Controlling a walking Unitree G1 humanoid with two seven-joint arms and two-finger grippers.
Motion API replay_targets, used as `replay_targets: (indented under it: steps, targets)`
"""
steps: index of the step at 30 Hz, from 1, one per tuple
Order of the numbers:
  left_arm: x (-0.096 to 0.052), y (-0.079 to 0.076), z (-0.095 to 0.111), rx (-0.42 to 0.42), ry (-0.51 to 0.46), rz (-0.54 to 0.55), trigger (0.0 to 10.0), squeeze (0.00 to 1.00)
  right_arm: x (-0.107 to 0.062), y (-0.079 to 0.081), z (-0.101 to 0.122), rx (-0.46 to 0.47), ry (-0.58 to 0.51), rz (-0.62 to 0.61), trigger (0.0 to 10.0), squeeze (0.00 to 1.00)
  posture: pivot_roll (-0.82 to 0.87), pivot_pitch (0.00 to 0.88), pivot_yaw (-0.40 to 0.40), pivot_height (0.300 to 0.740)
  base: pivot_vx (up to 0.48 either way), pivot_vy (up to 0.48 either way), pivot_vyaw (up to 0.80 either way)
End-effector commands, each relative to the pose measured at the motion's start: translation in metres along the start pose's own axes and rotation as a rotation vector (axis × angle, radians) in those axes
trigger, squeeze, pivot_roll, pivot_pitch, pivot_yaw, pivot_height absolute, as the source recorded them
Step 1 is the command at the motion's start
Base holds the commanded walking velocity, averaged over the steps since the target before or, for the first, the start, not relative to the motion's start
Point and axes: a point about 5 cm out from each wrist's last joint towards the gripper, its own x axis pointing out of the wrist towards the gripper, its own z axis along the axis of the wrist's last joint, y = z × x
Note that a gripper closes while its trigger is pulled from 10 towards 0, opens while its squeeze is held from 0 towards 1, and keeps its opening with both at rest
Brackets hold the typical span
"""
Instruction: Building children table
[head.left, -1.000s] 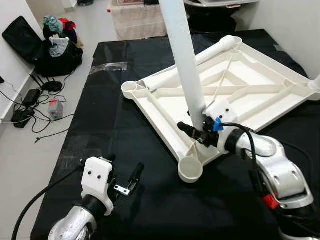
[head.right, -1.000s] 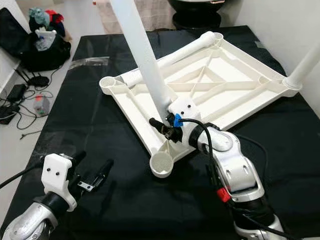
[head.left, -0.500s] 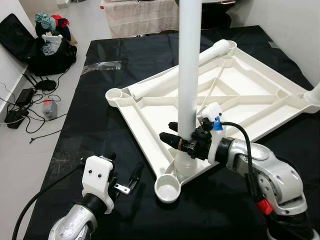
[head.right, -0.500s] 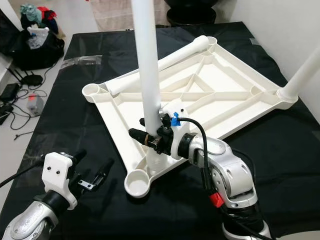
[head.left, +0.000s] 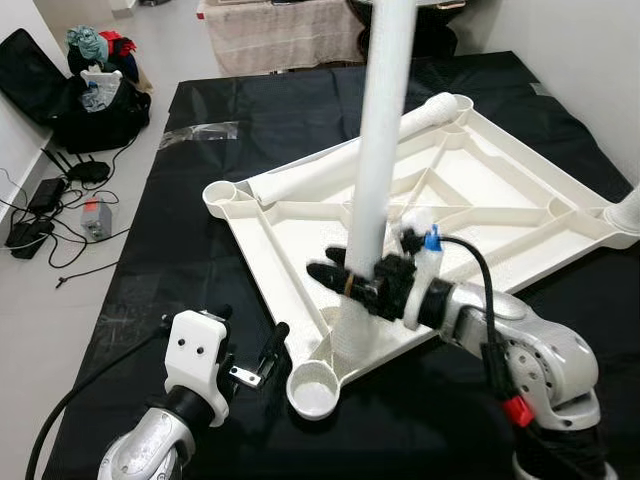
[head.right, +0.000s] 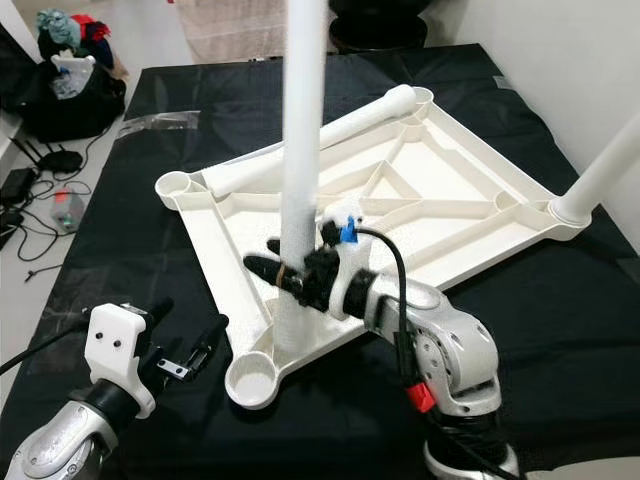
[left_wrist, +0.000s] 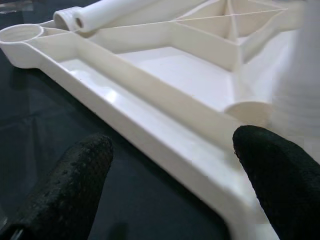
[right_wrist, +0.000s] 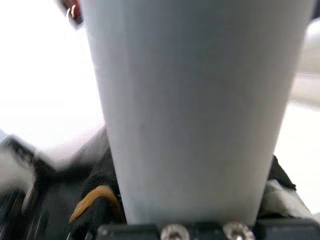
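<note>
The white tabletop lies upside down on a black cloth. My right gripper is shut on a long white leg, gripping it low down. The leg stands nearly upright, its lower end on the tabletop frame just behind the empty front corner socket. In the right wrist view the leg sits between the fingers. My left gripper is open, low over the cloth just left of that socket. Its fingertips frame the tabletop's rim. A second leg lies loose along the far-left edge. A third leg stands in the right corner.
Black bags with clothes and cables with adapters lie on the floor at the far left. A cloth-covered bench stands behind the table. A strip of clear tape lies on the cloth. A wall runs along the right.
The held leg has swung from leaning left to nearly upright, and its lower end now sits closer to the front corner socket. The view has shifted slightly. The left gripper has kept still.
</note>
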Motion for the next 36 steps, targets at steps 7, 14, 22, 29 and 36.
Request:
replay_targets:
  steps: [7,14,22,29,36]
  targets:
    - [0.004,0.006,-0.008,0.027,0.04,0.031,10.0,0.0,-0.006,-0.017,0.033,0.085,-0.233,-0.088,10.0,0.0,0.02,0.174,0.02,0.74,0.0,0.0,0.0]
    - [0.012,0.015,-0.004,0.073,0.02,0.086,10.0,0.0,-0.01,-0.033,0.047,0.09,-0.335,-0.195,10.0,0.0,0.01,0.149,0.019,0.74,0.0,0.0,0.0]
    - [0.035,0.028,0.004,0.098,-0.021,0.164,10.0,0.0,-0.014,-0.053,0.059,-0.301,-0.27,-0.411,10.0,0.0,-0.01,0.114,0.016,0.74,0.0,0.0,0.0]
    - [0.038,0.02,0.002,0.038,-0.003,0.117,10.0,0.0,-0.017,-0.056,0.058,-0.354,-0.255,-0.431,10.0,0.0,-0.02,0.097,0.008,0.74,0.0,0.069,0.0]
    - [0.04,0.018,-0.002,0.05,0.013,0.114,10.0,0.0,-0.014,-0.051,0.049,-0.397,-0.259,-0.427,10.0,0.0,-0.02,0.084,0.005,0.74,0.0,0.48,0.0]
